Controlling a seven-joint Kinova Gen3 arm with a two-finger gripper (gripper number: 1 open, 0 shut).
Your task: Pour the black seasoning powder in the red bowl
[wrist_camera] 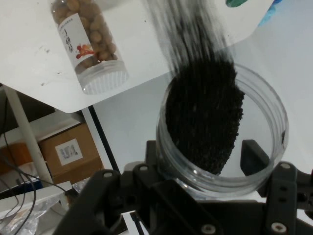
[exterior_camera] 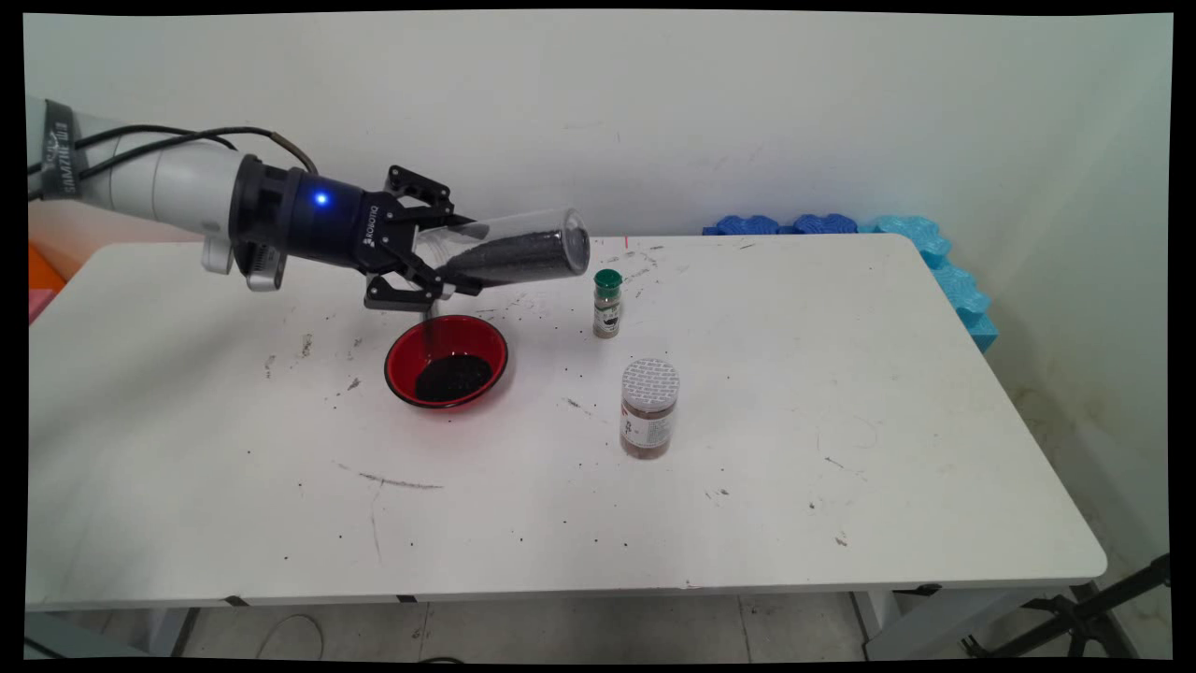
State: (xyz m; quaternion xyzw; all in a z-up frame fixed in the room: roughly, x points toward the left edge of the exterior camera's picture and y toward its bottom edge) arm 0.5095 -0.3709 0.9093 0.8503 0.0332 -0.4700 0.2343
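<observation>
Gripper (exterior_camera: 439, 245) squeezes a clear jar (exterior_camera: 519, 252) w/ black seeds, tipped sideways just above the red bowl (exterior_camera: 447, 362) (seeds falling in); smooth, slippery, breakable, so hold mid-body

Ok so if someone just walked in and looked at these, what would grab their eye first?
Probably the gripper holding a clear jar tipped on its side, with dark grains streaming down into the red bowl below it. To the right of the bowl stand a small green-capped bottle and, nearer the camera, a jar with a silver lid.
</observation>
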